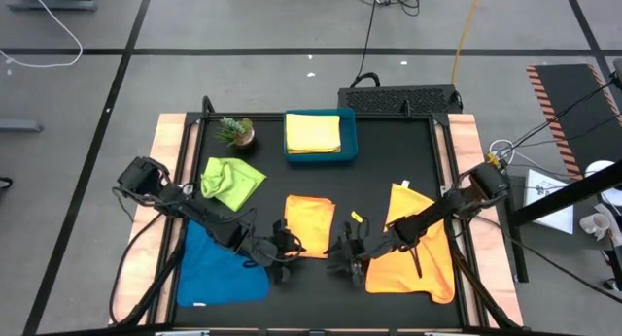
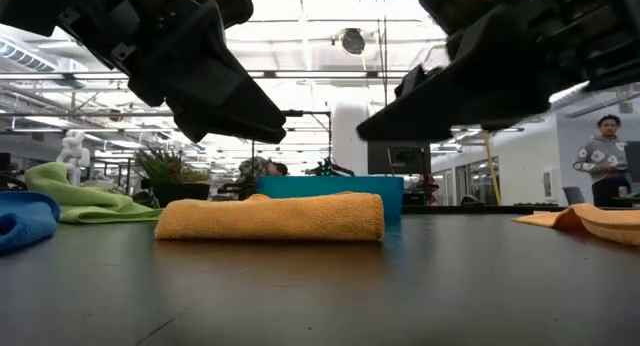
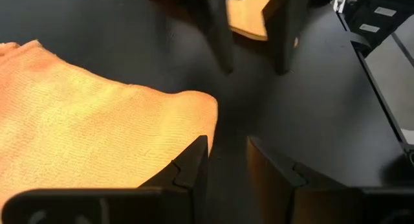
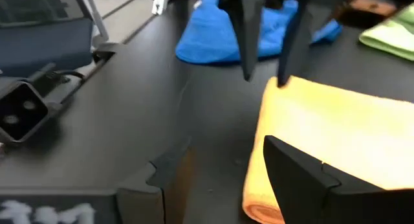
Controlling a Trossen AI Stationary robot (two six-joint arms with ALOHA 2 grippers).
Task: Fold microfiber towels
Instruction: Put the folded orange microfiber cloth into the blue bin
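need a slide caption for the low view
Both grippers, left and right, hover open above a folded orange towel in front of the teal tray.

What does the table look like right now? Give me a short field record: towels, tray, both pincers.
folded orange microfiber towel: centre of table, lying flat, nothing gripping it
spread orange microfiber towel: right side, under the right arm
blue microfiber towel: front left, unfolded
lime green microfiber towel: left, crumpled
yellow microfiber towel: folded inside the teal rectangular tray
left pincer: at the folded towel's front edge, empty, fingers parted
right pincer: facing it just to the right, open, empty
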